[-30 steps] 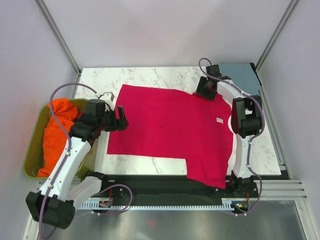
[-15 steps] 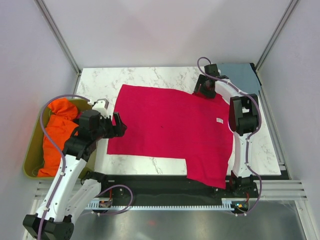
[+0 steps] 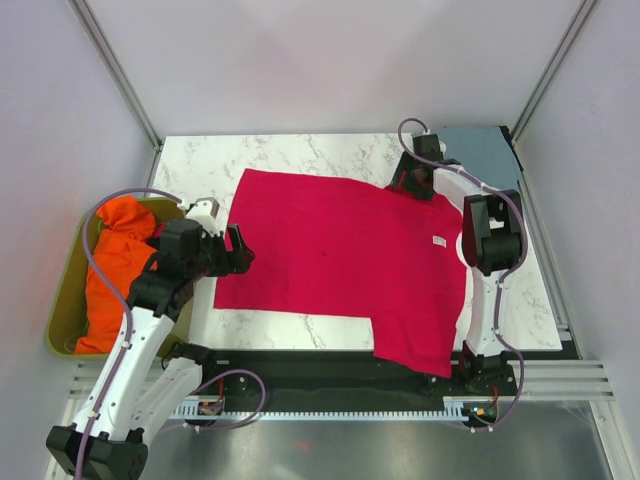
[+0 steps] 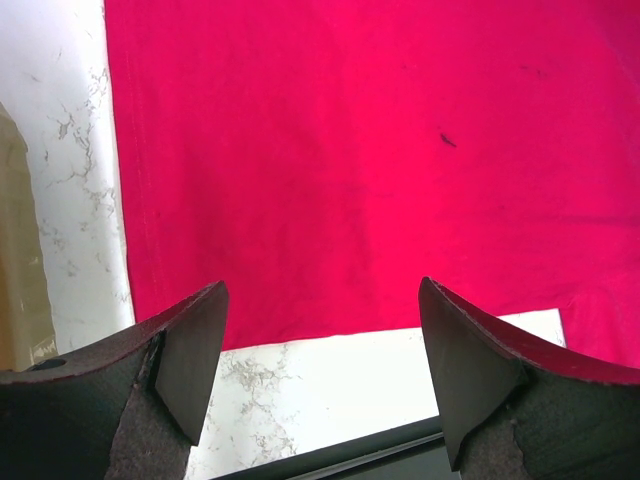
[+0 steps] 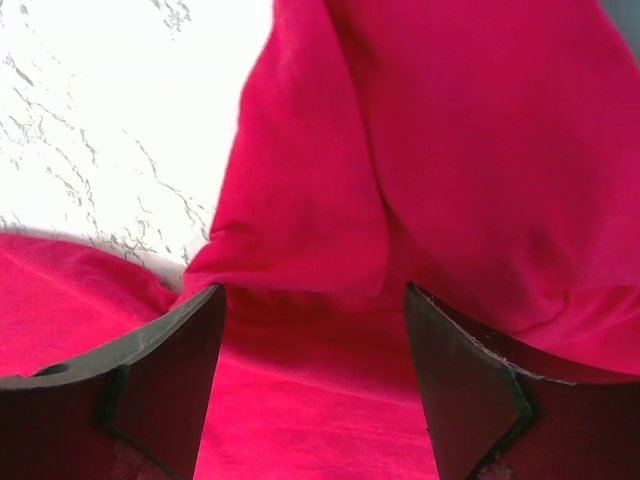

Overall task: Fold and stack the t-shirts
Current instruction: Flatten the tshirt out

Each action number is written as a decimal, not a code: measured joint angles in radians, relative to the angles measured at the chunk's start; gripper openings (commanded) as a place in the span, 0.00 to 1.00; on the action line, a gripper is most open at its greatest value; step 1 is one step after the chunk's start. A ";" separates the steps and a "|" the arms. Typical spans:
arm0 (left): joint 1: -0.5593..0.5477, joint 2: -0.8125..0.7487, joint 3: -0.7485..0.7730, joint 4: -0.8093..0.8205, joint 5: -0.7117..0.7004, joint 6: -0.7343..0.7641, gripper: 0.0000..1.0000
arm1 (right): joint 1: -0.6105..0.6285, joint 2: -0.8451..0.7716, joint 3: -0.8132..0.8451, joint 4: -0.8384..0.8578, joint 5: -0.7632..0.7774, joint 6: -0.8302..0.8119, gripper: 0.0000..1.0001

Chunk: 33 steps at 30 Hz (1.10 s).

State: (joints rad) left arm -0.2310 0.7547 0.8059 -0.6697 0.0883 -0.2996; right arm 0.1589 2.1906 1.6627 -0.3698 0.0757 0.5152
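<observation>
The crimson-red t-shirt [image 3: 340, 250] lies spread flat on the marble table, its small white tag [image 3: 438, 241] near the right side. A slate blue-grey t-shirt [image 3: 480, 152] lies folded at the far right corner. My left gripper [image 3: 238, 250] is open and empty, above the red shirt's left hem; the left wrist view shows that hem [image 4: 330, 200] and bare marble between the fingers [image 4: 190, 350]. My right gripper [image 3: 412, 180] is open, low over the shirt's far right sleeve, which is bunched [image 5: 300, 200] ahead of the fingers [image 5: 470, 370].
An olive bin [image 3: 62, 300] left of the table holds orange cloth [image 3: 115, 260]. A black strip and rail [image 3: 330, 375] run along the near table edge. The red shirt's near right sleeve [image 3: 415, 345] hangs over that edge. Frame posts stand at the far corners.
My left arm has shifted its elbow but kept the gripper almost in place beside the shirt's left hem. The right gripper has stayed over the far sleeve.
</observation>
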 measured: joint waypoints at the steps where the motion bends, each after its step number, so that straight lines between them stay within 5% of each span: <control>1: 0.000 0.001 0.000 0.000 0.000 0.000 0.84 | -0.003 -0.010 -0.020 0.015 -0.002 0.005 0.79; 9: 0.000 0.008 -0.002 0.001 0.002 0.000 0.84 | -0.052 -0.109 -0.167 0.151 -0.032 0.055 0.76; 26: 0.000 0.029 -0.002 0.014 0.020 0.000 0.83 | -0.058 -0.052 -0.167 0.235 -0.109 0.119 0.69; 29: 0.000 0.030 -0.002 0.014 0.020 0.000 0.83 | -0.058 -0.051 -0.167 0.234 -0.109 0.119 0.65; 33: 0.000 0.031 -0.002 0.014 0.021 0.000 0.83 | -0.058 -0.050 -0.165 0.233 -0.109 0.119 0.42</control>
State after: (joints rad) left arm -0.2310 0.7860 0.8040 -0.6552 0.1089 -0.2996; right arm 0.1013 2.1410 1.4979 -0.1364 -0.0338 0.6346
